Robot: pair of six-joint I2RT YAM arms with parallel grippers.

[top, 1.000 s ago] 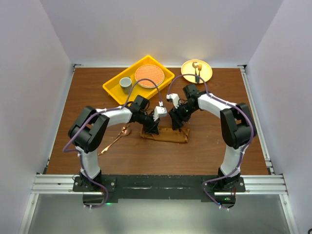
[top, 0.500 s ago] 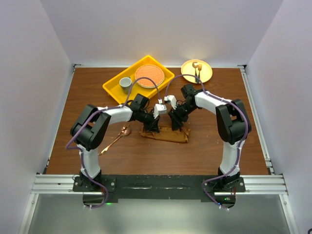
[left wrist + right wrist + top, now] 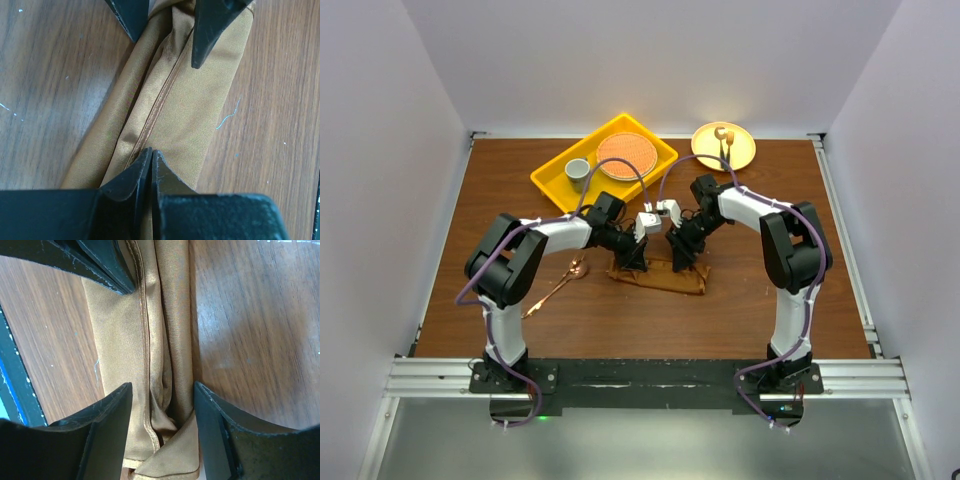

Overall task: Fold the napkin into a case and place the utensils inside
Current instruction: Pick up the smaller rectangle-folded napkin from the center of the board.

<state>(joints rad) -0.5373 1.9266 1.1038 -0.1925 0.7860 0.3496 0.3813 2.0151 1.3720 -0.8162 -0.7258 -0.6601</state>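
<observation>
Looking from the near edge of the worktop (image 3: 740, 310), we are finding the copper spoon (image 3: 552, 292) lying on bare wood near the napkin's left end, not yet inside. The napkin (image 3: 660, 277) is lying mid-worktop as a narrow rust-brown strip. The left gripper (image 3: 151, 152) is pinching its hem ridge, jaws clenched on cloth; the right gripper (image 3: 162, 386) is straddling the other end, jaws apart with cloth between. We are judging that both ends need gripping on the same layer, then lifting evenly. Farther back, the yellow tray (image 3: 545, 180) and yellow plate (image 3: 748, 158) are sitting well apart from the cloth. We are failing to make out how many layers the jaws are catching, or any open pocket.
</observation>
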